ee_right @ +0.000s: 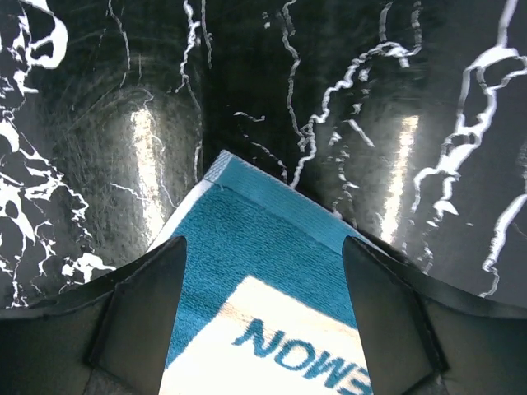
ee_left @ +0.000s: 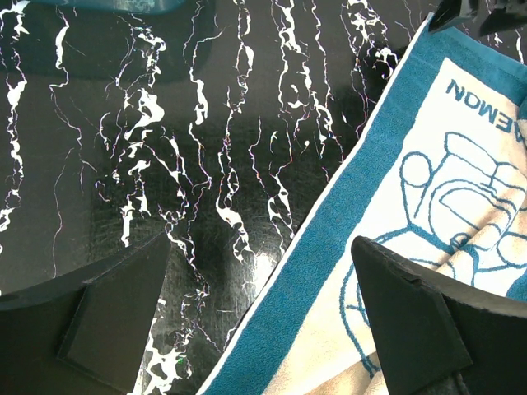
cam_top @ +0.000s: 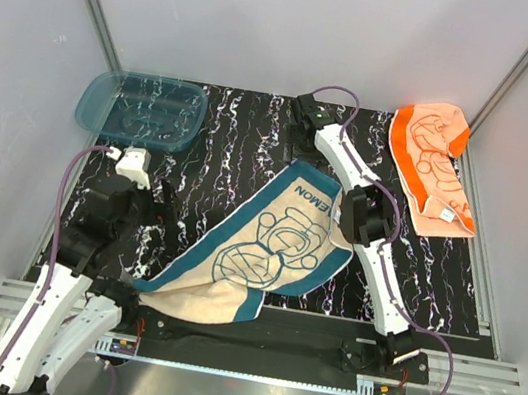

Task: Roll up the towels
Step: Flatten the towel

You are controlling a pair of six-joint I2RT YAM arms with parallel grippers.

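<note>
Tabletop (cam_top: 243, 143): black with white marble veining, enclosed by pale grey walls (cam_top: 294, 20).
Teal towel (cam_top: 266, 249): centre, laid diagonally, near end rumpled toward 7 o'clock.
Orange towel (cam_top: 434, 165): 2 o'clock, partly folded over.
Blue tub (cam_top: 142, 108): 10 o'clock.
Left gripper (ee_left: 263, 329): spread, beside the teal towel's long edge.
Right gripper (ee_right: 263, 321): spread, over its far corner.

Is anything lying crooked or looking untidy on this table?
The teal towel lies diagonally, its near end rumpled and folded over, cream side up. The orange towel at the far right is askew too.
</note>
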